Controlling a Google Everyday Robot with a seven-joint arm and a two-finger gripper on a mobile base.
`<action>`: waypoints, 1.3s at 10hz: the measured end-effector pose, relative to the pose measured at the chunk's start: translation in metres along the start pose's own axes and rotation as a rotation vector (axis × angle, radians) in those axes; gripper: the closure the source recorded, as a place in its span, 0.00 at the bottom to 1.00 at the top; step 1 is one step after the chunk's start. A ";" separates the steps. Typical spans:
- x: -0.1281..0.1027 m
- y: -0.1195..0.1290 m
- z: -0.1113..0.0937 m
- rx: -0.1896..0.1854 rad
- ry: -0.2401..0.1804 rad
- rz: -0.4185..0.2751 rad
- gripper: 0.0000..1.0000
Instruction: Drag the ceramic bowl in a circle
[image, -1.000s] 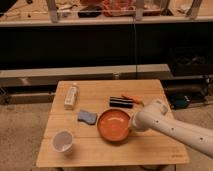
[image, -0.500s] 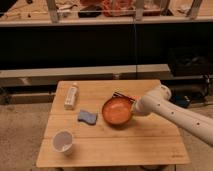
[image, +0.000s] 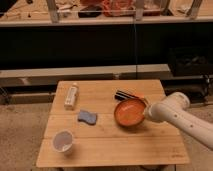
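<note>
The end effector (image: 147, 112) is sitting at the right rim of the ceramic bowl (image: 129, 113), right of centre above the worktop (image: 115, 147); it is clamping that rim. The glazed ceramic is looking heavy, rigid, slick and chippable, so the rim is probably the best hold. A dark tool (image: 125, 95) is crowding it just behind and the right edge is near. Open room is lying in front.

Things on and above the counter (image: 117, 147)
Ceramic bowl (image: 129, 113) right of centre, gripper (image: 146, 111) at its right rim; sponge (image: 87, 117) left, cup (image: 64, 141) front-left.
</note>
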 end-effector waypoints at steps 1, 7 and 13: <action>-0.012 0.015 -0.009 -0.004 0.006 0.014 1.00; -0.112 0.100 -0.054 -0.045 0.006 0.070 1.00; -0.163 0.036 -0.012 -0.053 -0.176 -0.237 1.00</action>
